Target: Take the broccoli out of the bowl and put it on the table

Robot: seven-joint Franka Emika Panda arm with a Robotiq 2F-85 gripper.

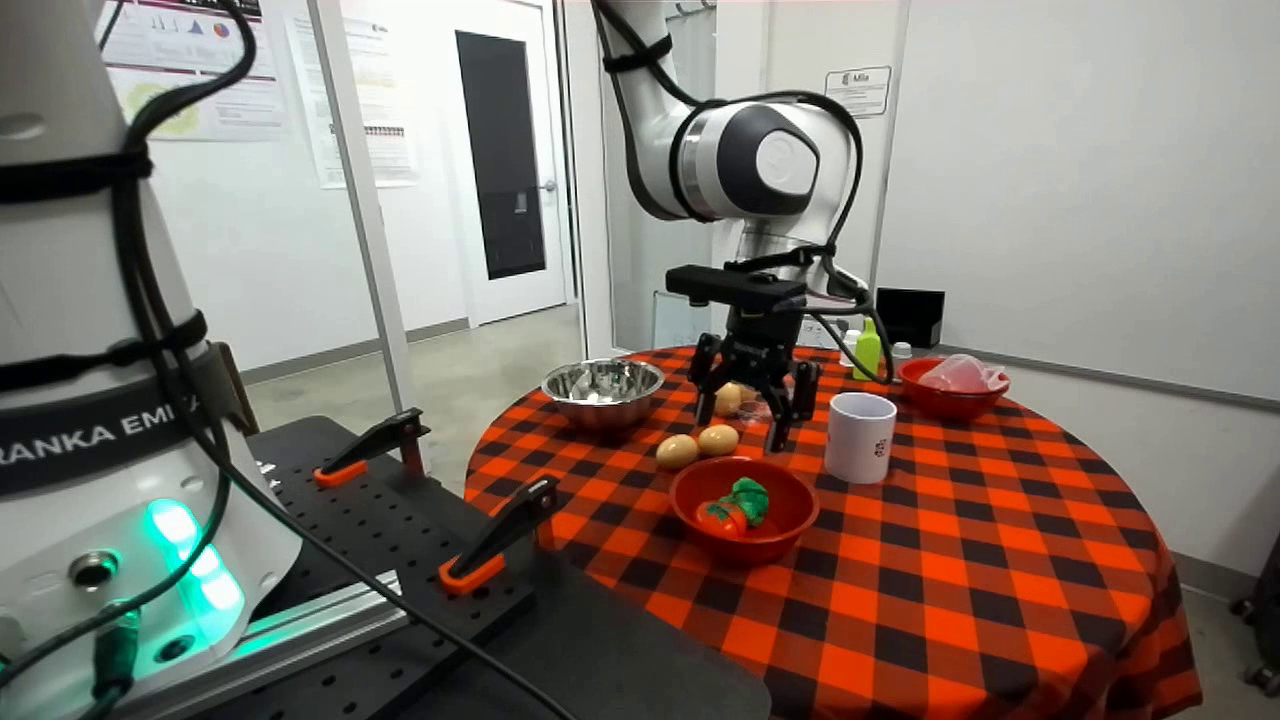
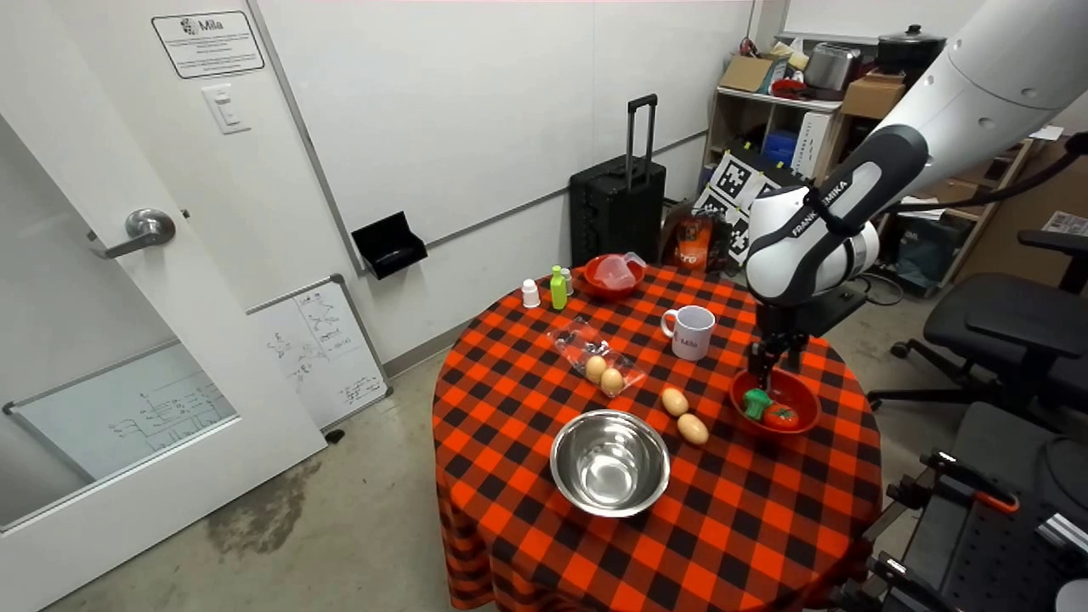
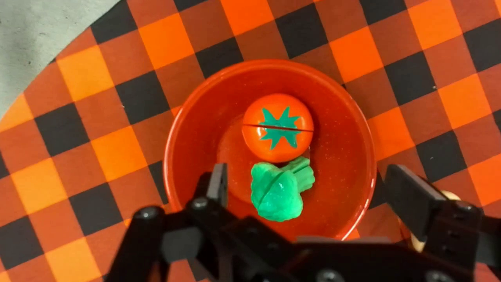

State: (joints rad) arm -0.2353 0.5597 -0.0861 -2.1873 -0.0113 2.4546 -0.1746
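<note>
Though the broccoli (image 3: 278, 192) shows, the gripper (image 3: 307, 182) partly hides the bowl (image 3: 342, 129).

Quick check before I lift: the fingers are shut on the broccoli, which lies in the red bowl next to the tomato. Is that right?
Not quite: the fingers are open, spread wide apart and gripping nothing, as the wrist view shows. The broccoli does lie in the red bowl, next to the tomato.

The checked worktop (image 2: 637, 552) carries a red bowl (image 3: 342, 156) near its robot-side edge. A green bottle (image 2: 558, 291) stands by the far edge, a mug (image 2: 694, 334) between.
</note>
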